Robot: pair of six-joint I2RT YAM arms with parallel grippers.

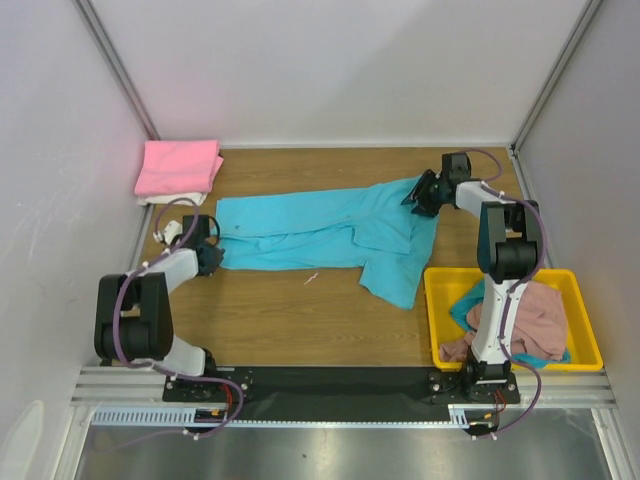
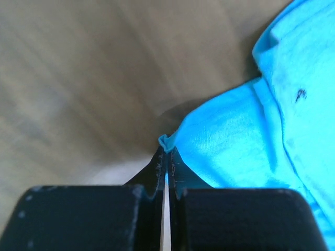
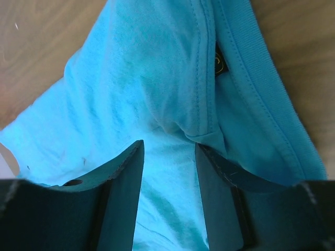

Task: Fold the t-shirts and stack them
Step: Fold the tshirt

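A turquoise t-shirt (image 1: 330,230) lies spread lengthwise across the wooden table (image 1: 300,320), somewhat rumpled, with its hem end toward the left arm and its collar end toward the right arm. The left gripper (image 1: 212,258) sits at the shirt's left end, at the near corner of the hem. In the left wrist view its jaws are pressed together on a small pinch of the turquoise cloth, which pokes up just past the fingertips. The right gripper (image 1: 418,195) is at the shirt's opposite, far right end. In the right wrist view its fingers (image 3: 123,172) stand apart and point down onto the cloth, with turquoise fabric showing in the gap between them. The ribbed collar (image 3: 261,78) and a small dark label (image 3: 219,59) lie just beyond the fingertips. Whether the fingers press the cloth cannot be told. Beyond the shirt's left end, and apart from it, a folded bright pink t-shirt (image 1: 180,165) rests on top of a folded cream white t-shirt (image 1: 175,198), of which only an edge shows. On the near side of the shirt's right end, just beside its hanging sleeve, stands a yellow tray (image 1: 590,340). The tray holds a crumpled dusty pink t-shirt (image 1: 535,315) with a teal t-shirt (image 1: 465,305) bunched against it, both partly hidden behind the right arm.
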